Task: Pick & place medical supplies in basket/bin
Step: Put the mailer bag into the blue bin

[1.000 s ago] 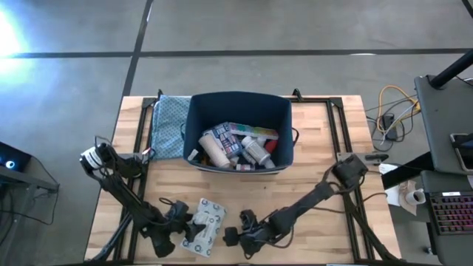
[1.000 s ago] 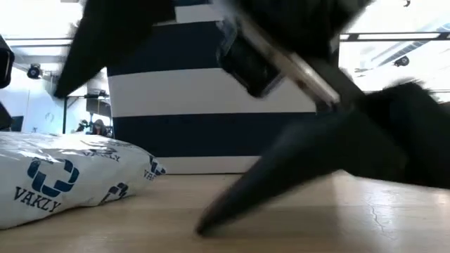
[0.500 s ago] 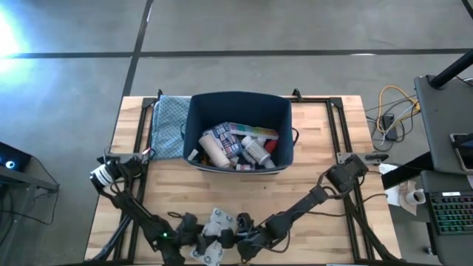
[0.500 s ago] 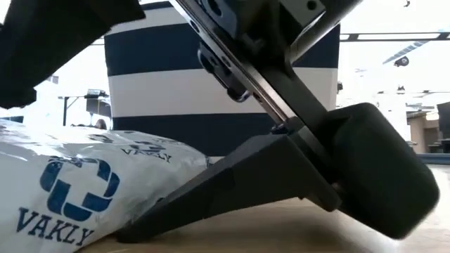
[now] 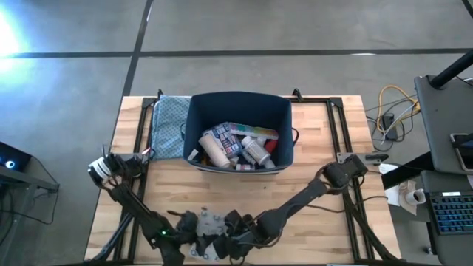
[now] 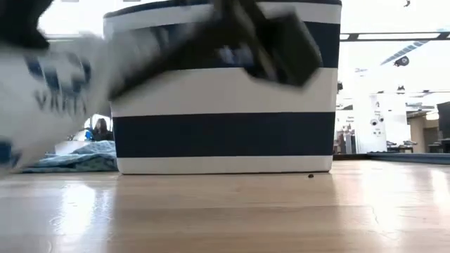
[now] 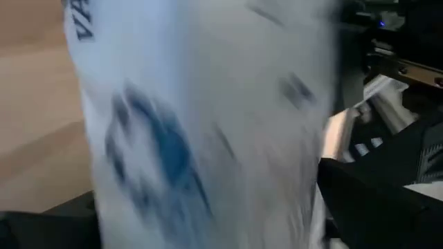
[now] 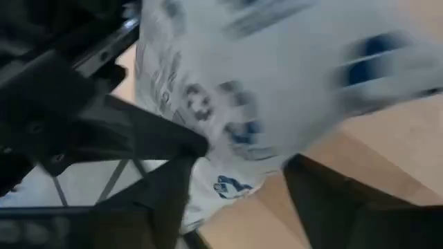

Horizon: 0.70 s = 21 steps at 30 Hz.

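Both arms are down at the table's near edge, around its middle, with the white printed packet (image 5: 209, 225) between them. I see the left gripper (image 5: 194, 224) on the packet's left side and the right gripper (image 5: 230, 224) on its right, both crowded against it.

Right jaws: in the right wrist view the two dark fingers (image 8: 156, 197) straddle the packet (image 8: 256, 90), one on each side, partly closed. I can't tell if they actually have a firm hold on it.

Left jaws: standing wide. The left wrist view is filled by the packet (image 7: 201, 124), blurred, right up against the camera; a dark finger (image 7: 377, 200) shows on each side of it. No sign of a clamp from this side.

In the low view the packet (image 6: 49, 95) is off the table (image 6: 232, 211), up at the left with a dark gripper part (image 6: 260, 42) across the top. Both are smeared, so I can't place the contact more finely.

The navy bin (image 5: 238, 107) sits at the far middle of the table, well apart from the packet. It holds a pile of supplies: a box with a printed pattern (image 5: 222, 139), a white bottle (image 5: 256, 152), a tan tube (image 5: 213, 151) and a flat colourful pack (image 5: 255, 133).

The blue patterned cloth (image 5: 168, 125) lies just beside the bin's left wall, toward the far left corner.
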Motion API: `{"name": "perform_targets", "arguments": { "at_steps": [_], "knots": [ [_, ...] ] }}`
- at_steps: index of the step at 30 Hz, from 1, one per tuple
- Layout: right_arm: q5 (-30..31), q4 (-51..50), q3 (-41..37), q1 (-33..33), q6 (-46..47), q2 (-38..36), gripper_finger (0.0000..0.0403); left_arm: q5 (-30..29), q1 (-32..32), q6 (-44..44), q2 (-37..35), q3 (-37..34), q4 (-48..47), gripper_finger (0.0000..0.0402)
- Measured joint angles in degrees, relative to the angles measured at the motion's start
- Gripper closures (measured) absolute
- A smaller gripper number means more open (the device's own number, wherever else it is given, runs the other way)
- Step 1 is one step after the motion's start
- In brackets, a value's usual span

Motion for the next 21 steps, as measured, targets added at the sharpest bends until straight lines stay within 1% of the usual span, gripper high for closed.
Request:
{"name": "perform_targets", "arguments": {
  "at_steps": [5, 8, 10, 12, 13, 14, 15, 16, 19, 21],
  "knots": [
    [1.8, -6.7, 6.8, 0.0, -6.9, -1.0, 0.0266, -1.0, 0.0, 4.4, -5.1, -0.2, -0.4, 0.005],
    [3.9, -10.6, 10.3, 0.0, -10.5, -2.8, 0.0314, -2.3, -0.1, 7.5, -9.4, 0.7, -2.7, 0.0049],
    [8.3, -14.0, 12.4, 0.0, -12.4, -4.7, 0.0341, -3.2, -0.1, 9.5, -12.6, 2.2, -5.0, 0.0048],
    [15.4, -16.4, 14.7, -0.5, -14.6, -6.9, 0.0363, -5.5, -0.1, 12.8, -15.7, 3.9, -6.8, 0.0048],
    [18.7, -16.0, 16.0, -1.1, -16.2, -7.8, 0.0371, -6.2, 0.3, 14.4, -17.5, 5.4, -6.3, 0.0049],
    [20.8, -15.9, 16.9, -1.9, -18.8, -8.7, 0.0377, -8.2, 0.6, 16.6, -19.3, 6.3, -6.5, 0.0049],
    [21.5, -16.4, 17.9, -2.8, -21.5, -9.6, 0.0382, -11.9, 1.2, 20.5, -21.1, 7.0, -7.8, 0.005],
    [22.0, -17.2, 18.8, -3.4, -24.2, -10.5, 0.0385, -13.8, 2.0, 25.6, -23.0, 8.1, -8.4, 0.005],
    [19.2, -18.1, 21.9, -5.6, -29.2, -13.2, 0.0388, -12.9, 5.8, 42.5, -28.3, 12.9, -8.5, 0.005],
    [17.6, -19.6, 24.1, -7.5, -31.2, -15.3, 0.0388, -11.9, 9.5, 54.4, -31.2, 16.6, -8.4, 0.005]
  ]
}}
